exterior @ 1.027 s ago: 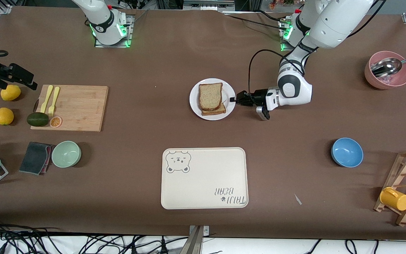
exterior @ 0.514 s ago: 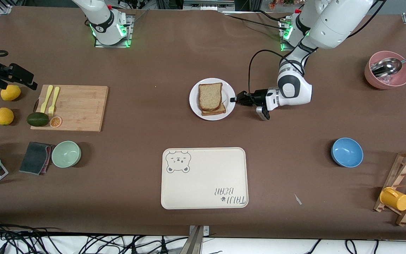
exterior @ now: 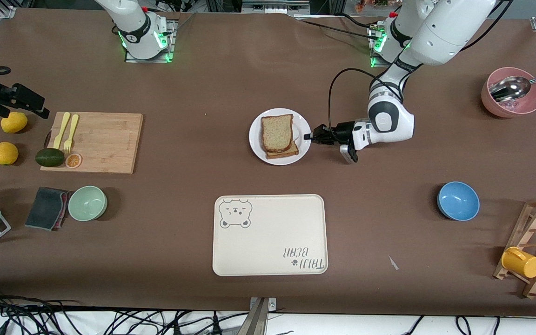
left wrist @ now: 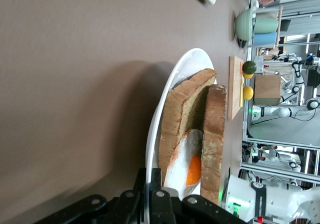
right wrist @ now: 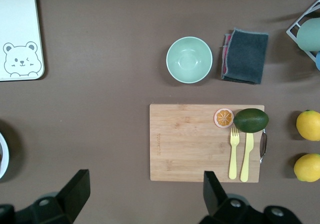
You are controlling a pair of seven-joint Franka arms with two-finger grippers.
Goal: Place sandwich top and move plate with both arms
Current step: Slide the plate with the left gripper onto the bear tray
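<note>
The white plate [exterior: 256,139] [left wrist: 192,62] is near the table's middle and carries the stacked sandwich. The sandwich top [exterior: 277,132] [left wrist: 214,124], a speckled brown slice, lies on a fried egg [left wrist: 192,166] and a lower slice [exterior: 285,151] [left wrist: 177,119]. My left gripper [exterior: 312,136] [left wrist: 149,174] is shut on the plate's rim at the edge toward the left arm's end. My right gripper [right wrist: 145,186] hangs open and holds nothing, high over the wooden cutting board [right wrist: 205,141] at the right arm's end, where that arm waits.
A cream bear tray [exterior: 270,235] lies nearer the front camera than the plate. A blue bowl [exterior: 458,201], a pink bowl with a ladle [exterior: 512,97] and a rack with a yellow cup [exterior: 521,263] are at the left arm's end. A green bowl [exterior: 87,203], cloth, lemons and avocado surround the board [exterior: 93,142].
The left gripper has closed fully on the plate's rim. Plate, sandwich and left gripper have shifted slightly toward the front camera. The right arm has not moved.
</note>
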